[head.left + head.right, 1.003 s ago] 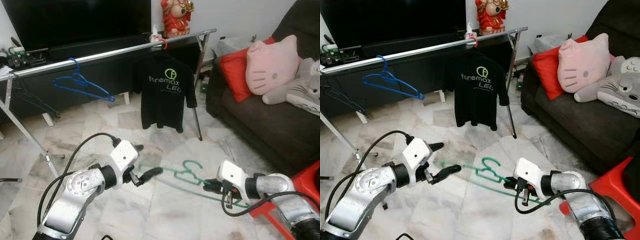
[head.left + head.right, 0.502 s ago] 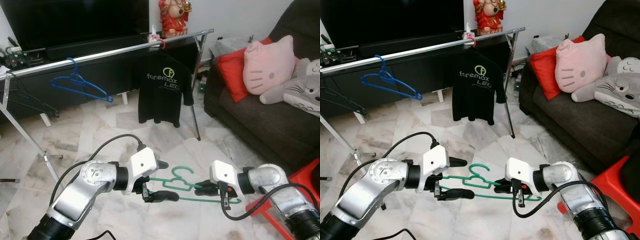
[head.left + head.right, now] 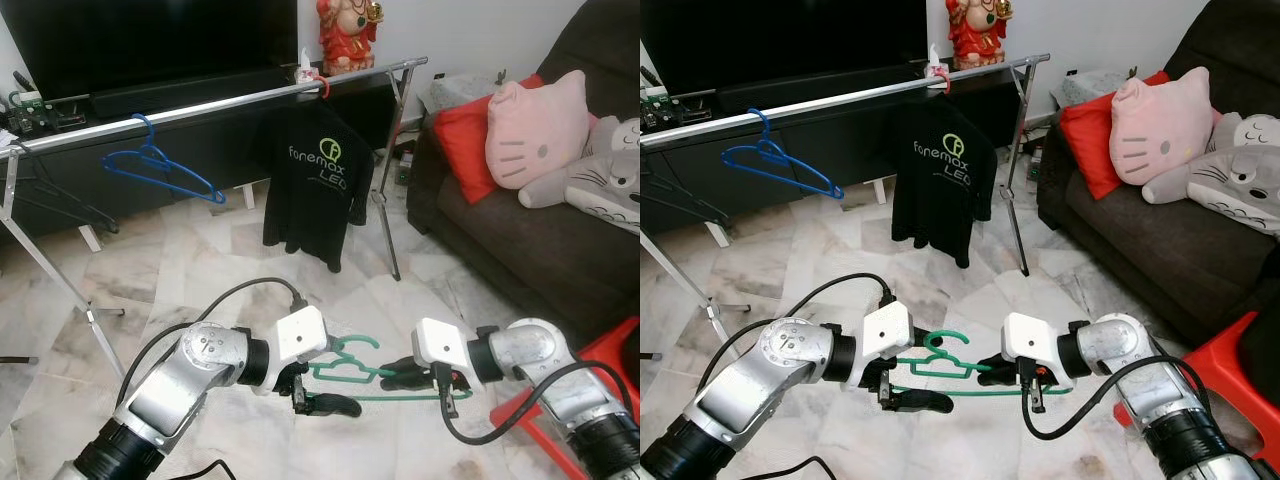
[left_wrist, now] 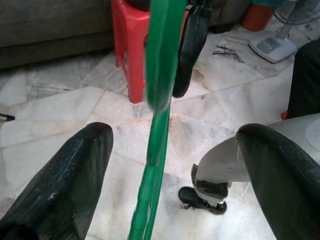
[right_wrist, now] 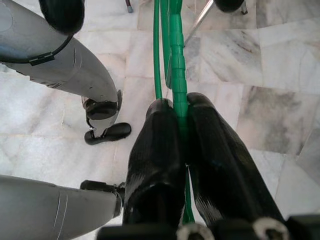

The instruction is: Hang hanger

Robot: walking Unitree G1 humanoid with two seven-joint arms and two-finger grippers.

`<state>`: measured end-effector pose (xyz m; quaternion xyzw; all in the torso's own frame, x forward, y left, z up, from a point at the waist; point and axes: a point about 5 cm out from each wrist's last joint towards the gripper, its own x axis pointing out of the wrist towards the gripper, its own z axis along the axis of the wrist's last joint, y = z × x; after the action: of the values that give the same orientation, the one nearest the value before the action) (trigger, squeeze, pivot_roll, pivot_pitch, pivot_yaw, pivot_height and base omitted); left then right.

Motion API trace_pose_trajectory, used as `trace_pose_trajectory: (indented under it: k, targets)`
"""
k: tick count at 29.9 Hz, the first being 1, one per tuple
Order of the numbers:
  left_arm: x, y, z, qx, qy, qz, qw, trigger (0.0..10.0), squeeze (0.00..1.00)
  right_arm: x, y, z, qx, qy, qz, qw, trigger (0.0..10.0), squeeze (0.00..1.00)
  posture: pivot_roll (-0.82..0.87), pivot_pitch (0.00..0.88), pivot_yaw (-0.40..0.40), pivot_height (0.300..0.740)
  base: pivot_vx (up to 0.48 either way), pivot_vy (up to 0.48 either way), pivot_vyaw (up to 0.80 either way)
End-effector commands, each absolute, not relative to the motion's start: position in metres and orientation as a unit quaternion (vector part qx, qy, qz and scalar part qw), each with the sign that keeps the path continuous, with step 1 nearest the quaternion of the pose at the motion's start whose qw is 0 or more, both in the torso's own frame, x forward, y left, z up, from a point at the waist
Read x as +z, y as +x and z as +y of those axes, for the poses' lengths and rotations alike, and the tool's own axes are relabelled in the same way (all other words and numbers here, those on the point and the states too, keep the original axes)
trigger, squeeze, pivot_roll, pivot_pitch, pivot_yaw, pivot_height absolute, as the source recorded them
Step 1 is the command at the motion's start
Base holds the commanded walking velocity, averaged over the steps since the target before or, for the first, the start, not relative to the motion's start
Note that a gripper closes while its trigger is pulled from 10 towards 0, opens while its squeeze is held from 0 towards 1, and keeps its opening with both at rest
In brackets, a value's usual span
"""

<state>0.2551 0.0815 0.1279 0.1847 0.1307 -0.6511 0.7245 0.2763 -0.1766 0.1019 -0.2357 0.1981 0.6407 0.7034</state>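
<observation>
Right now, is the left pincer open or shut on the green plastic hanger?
Open: the left pincer has its black fingers spread, the green plastic hanger passing untouched between them.

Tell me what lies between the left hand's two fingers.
The green hanger runs through the gap between the left hand's open fingers, touching neither, as the left wrist view shows. The right hand grips it.

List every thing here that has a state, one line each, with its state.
green hanger: held off the floor, not on the rail
right gripper: shut on the green hanger
left gripper: open, fingers either side of the hanger
blue hanger: hanging on the rail
black T-shirt: hanging on the rail
</observation>
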Motion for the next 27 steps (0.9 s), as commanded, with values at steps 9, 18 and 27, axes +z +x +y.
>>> trace_pose_trajectory:
  k: [9,18,27]
  targets:
    - [0.1240,0.2600,0.0806,-0.650,0.209,0.139,0.717,0.0,0.00,0.1115,0.2789,-0.1716,0.647,-0.244,0.181,0.700,10.0,0.00,-0.03,0.000,-0.035,0.716,0.000,0.000,0.00]
    - [0.1246,0.2626,0.0840,-0.650,0.213,0.140,0.716,0.0,0.00,0.1117,0.2806,-0.1708,0.646,-0.245,0.181,0.700,10.0,0.00,-0.03,0.000,-0.035,0.716,0.000,0.000,0.00]
    - [0.1248,0.2643,0.0852,-0.646,0.215,0.139,0.719,0.0,0.00,0.1102,0.2797,-0.1727,0.643,-0.240,0.185,0.703,10.0,0.00,-0.03,0.000,-0.035,0.716,0.000,0.000,0.00]
